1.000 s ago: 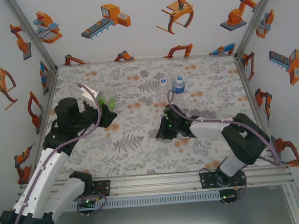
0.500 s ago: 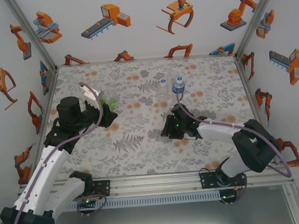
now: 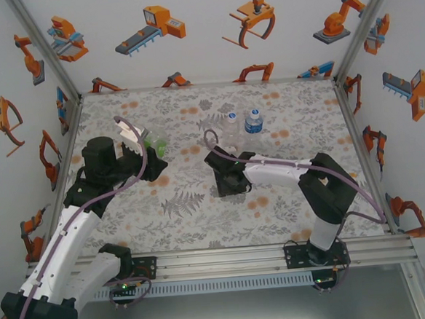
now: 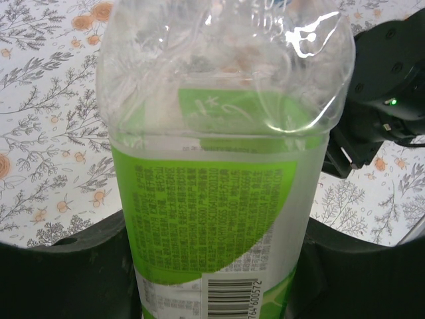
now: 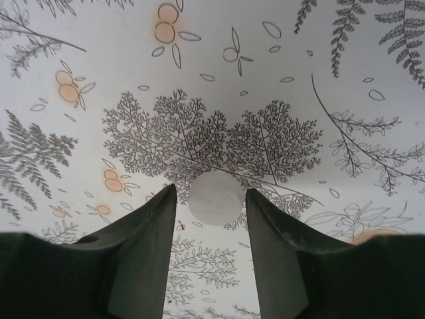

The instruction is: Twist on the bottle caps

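We gripped green bottle (image 4: 212, 199) in left jaws; right jaws, parted, straddled loose cap (image 5: 214, 198) on desk (image 5: 332, 66). Pickup, screwing left, we judged.

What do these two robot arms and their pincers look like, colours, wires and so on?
The left arm and right arm are white tubes joined by chunky black joints, on black bases. A lilac cable loops along each. The left gripper and right gripper are matt black; the right one's two fingers taper to blunt tips. A small green light glows on the right arm's black housing.
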`<state>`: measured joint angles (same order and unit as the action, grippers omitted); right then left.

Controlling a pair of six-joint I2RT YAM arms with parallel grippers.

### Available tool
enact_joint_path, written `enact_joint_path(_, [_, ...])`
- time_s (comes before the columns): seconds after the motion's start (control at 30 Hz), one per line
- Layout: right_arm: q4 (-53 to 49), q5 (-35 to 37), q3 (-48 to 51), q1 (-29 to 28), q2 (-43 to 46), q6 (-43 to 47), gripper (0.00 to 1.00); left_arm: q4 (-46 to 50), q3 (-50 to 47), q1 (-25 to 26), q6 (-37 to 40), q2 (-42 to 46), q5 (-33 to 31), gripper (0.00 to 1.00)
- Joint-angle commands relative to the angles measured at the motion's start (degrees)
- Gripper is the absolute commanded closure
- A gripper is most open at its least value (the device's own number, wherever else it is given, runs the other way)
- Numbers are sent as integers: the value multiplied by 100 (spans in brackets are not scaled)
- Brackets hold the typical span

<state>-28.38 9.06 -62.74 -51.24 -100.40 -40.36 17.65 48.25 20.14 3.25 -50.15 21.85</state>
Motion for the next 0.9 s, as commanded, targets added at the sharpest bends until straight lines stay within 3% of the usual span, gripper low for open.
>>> enact_joint_path(0.0, [-548, 332, -149, -99, -25, 145, 59, -16, 124, -44, 82, -4, 23, 92])
enact_joint_path(0.63, [-218, 131, 7, -184, 22, 46, 62, -5, 145, -40, 80, -40, 56, 92])
enact_joint_path(0.87, [-57, 170, 60, -175, -13, 53, 58, 4, 149, -41, 81, -66, 90, 92])
